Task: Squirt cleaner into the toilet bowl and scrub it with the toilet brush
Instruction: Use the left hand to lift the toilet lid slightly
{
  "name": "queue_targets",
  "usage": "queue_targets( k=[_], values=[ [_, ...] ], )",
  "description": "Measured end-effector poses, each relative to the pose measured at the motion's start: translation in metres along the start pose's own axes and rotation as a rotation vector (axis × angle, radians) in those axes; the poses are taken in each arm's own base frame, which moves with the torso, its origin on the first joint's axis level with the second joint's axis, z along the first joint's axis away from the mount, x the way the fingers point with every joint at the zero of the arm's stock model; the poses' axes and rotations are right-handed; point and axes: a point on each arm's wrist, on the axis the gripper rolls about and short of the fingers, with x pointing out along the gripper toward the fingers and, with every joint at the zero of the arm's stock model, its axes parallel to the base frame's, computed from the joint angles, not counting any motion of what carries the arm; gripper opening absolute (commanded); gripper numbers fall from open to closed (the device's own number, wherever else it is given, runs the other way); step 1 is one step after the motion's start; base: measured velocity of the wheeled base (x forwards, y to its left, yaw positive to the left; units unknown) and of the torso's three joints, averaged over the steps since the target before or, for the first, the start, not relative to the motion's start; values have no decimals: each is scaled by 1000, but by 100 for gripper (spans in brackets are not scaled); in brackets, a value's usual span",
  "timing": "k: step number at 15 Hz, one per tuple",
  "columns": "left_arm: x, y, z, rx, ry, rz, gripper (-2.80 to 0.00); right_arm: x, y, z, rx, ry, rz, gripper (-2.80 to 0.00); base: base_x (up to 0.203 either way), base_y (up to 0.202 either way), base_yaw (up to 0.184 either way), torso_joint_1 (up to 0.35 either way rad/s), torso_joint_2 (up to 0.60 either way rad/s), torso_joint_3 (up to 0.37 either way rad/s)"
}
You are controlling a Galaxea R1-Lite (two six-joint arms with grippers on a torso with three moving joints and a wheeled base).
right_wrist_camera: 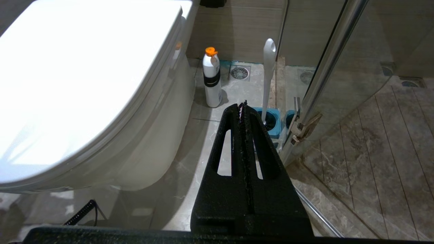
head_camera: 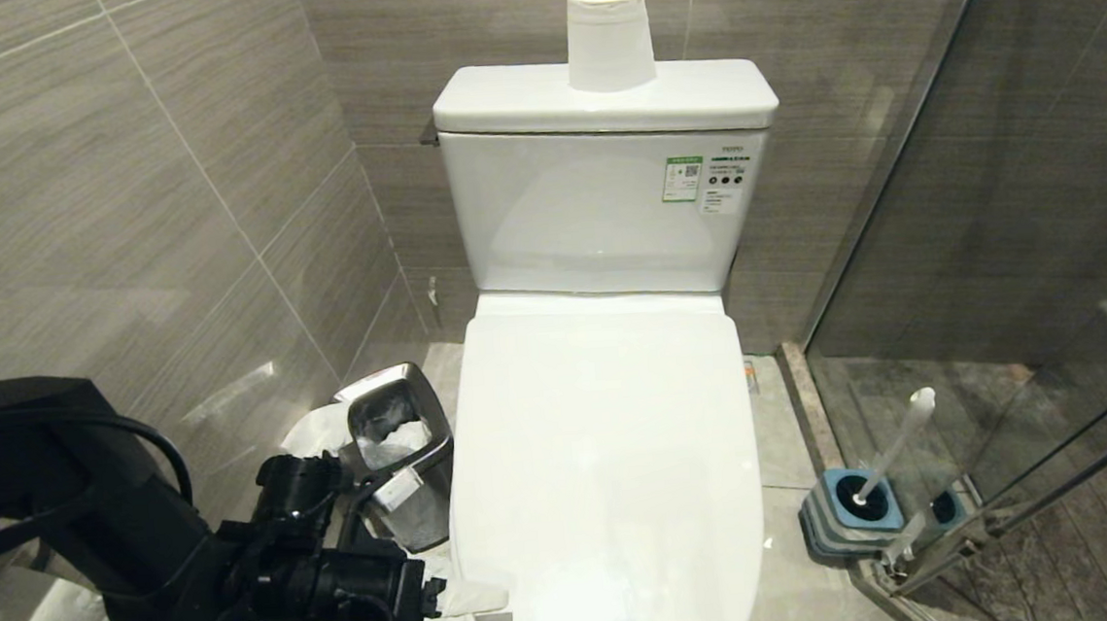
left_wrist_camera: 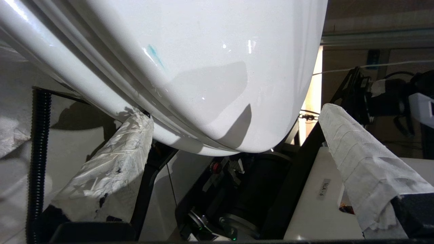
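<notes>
The toilet bowl (right_wrist_camera: pixel 152 149) is covered by its shut white lid (head_camera: pixel 602 443). My left gripper (head_camera: pixel 482 613) is open at the lid's front-left edge, its fingers wrapped in white tissue. In the left wrist view the left gripper (left_wrist_camera: pixel 234 115) straddles the lid's front corner, with one wrapped finger (left_wrist_camera: pixel 135 125) touching the rim. A small teal smear of cleaner (left_wrist_camera: pixel 156 56) marks the lid. The toilet brush (head_camera: pixel 899 447) stands in its blue holder (head_camera: pixel 855 513) on the floor right of the toilet. My right gripper (right_wrist_camera: pixel 242 103) is shut and empty, held level well short of the toilet brush (right_wrist_camera: pixel 269 74).
A white bottle with an orange cap (right_wrist_camera: pixel 212 78) stands on the floor beside the toilet. A steel waste bin (head_camera: pixel 397 438) sits left of the bowl by the tiled wall. A paper roll (head_camera: pixel 608 39) stands on the tank. A glass shower door (head_camera: pixel 1002 318) closes off the right.
</notes>
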Motion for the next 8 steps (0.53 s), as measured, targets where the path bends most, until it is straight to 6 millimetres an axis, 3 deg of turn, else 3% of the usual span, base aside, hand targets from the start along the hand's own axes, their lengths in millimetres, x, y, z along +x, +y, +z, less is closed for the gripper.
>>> queue_targets(
  k=[8],
  values=[
    [8,-14,-4,35,36,-18,0,0,0,0,0,0,0,-280,0,0,0,0,0,0]
  ],
)
